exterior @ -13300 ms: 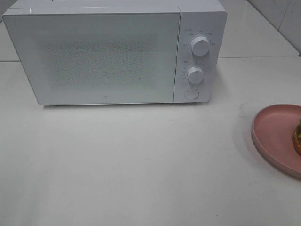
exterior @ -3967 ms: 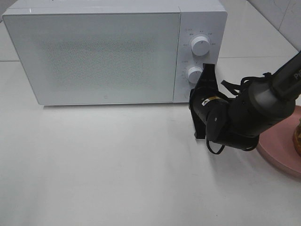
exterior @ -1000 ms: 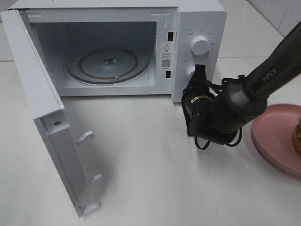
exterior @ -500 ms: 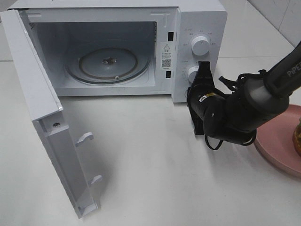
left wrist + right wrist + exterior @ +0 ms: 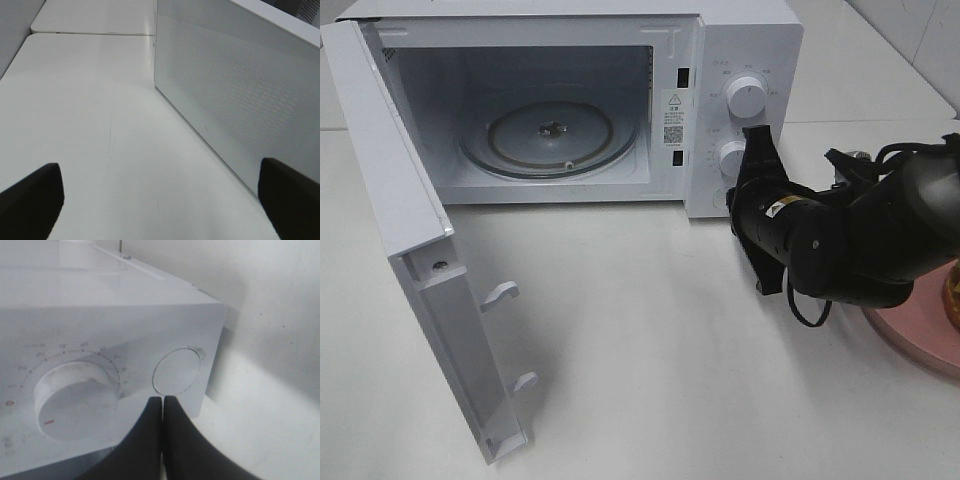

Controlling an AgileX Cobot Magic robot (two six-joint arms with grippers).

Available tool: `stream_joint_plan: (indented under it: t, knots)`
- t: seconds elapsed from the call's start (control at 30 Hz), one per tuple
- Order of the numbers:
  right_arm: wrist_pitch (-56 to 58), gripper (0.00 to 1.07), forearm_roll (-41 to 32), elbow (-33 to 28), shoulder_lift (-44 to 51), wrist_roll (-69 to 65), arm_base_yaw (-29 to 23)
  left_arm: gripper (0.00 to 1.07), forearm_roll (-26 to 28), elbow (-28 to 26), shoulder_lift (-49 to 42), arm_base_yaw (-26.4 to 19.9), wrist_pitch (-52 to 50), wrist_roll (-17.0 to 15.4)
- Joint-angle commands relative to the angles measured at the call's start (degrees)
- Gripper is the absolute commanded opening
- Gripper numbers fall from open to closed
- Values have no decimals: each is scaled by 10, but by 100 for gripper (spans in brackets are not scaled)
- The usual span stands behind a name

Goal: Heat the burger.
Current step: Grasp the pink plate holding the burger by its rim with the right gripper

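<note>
Only a sliver of the burger (image 5: 954, 288) shows at the right edge of the exterior view, on the pink plate (image 5: 912, 325). The white microwave (image 5: 745, 40) stands open, its glass turntable (image 5: 550, 137) bare. My right gripper (image 5: 757, 133) is shut and empty, its tip just in front of the control panel beside the lower knob (image 5: 732, 157). In the right wrist view the shut fingertips (image 5: 162, 405) sit just below the round button (image 5: 177, 371) and next to the knob (image 5: 75, 396). My left gripper (image 5: 160, 172) is open and empty over the table, out of the exterior view.
The microwave door (image 5: 415, 250) stands swung out to the front left; its perforated outer face (image 5: 240, 95) fills the left wrist view beside my left gripper. The right arm's bulk covers part of the plate. White table (image 5: 640, 380) lies in front.
The right arm has stayed close to the microwave front, still shut. The door stays open. The left gripper has not changed.
</note>
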State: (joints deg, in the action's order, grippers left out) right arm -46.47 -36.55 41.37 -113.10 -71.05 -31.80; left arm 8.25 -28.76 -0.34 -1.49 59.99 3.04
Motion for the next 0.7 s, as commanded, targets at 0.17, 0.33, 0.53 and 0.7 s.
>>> stream_joint_plan:
  t: [0.17, 0.33, 0.53, 0.7]
  knots:
    - [118, 0, 25, -18, 67, 150, 3, 98, 1, 1, -14, -2, -6, 1]
    - [189, 0, 25, -18, 107, 298, 3, 98, 1, 1, -14, -2, -6, 1]
    - [292, 0, 25, -17, 158, 482, 11, 98, 1, 1, -14, -2, -6, 1]
    - [402, 2, 28, -17, 190, 610, 42, 98, 1, 1, -14, -2, -6, 1]
